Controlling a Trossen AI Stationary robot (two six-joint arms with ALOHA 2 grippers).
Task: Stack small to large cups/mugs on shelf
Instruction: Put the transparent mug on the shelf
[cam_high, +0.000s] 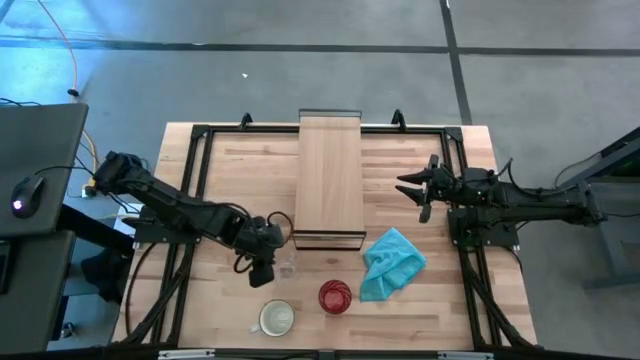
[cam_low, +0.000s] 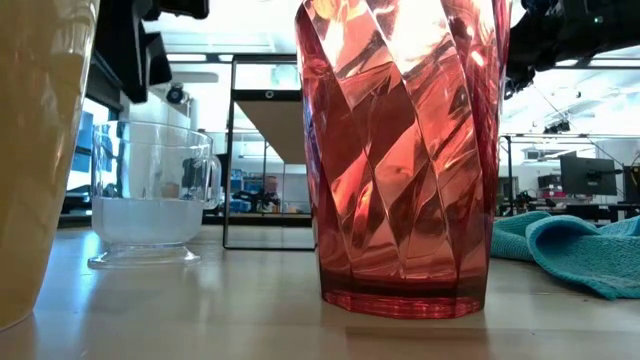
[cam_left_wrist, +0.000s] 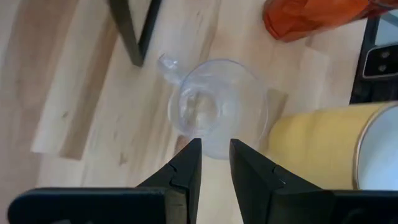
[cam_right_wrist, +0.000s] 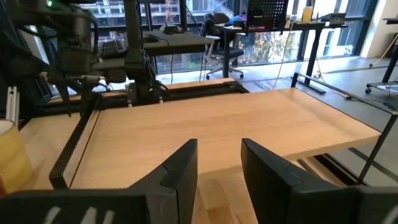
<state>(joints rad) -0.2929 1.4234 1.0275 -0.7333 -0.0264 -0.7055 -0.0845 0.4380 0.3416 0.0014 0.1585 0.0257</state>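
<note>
The small clear glass (cam_high: 288, 262) has a side handle (cam_left_wrist: 166, 64) and stands upright on the table just before the shelf's near end. My left gripper (cam_left_wrist: 214, 144) hangs slanting down just above its rim, open by a narrow gap, with nothing between the fingers. The red cup (cam_high: 335, 296) and the yellow mug (cam_high: 276, 318) stand upright nearer the table's front edge. The long light-wood shelf (cam_high: 330, 180) runs from the far edge toward the middle. My right gripper (cam_high: 415, 190) waits open and level to the right of the shelf.
A crumpled teal cloth (cam_high: 392, 262) lies right of the red cup. A dark metal frame (cam_high: 200, 140) borders the tabletop. In the low view the red cup (cam_low: 400, 150) and the mug (cam_low: 35, 150) stand close in front of the glass (cam_low: 150, 190).
</note>
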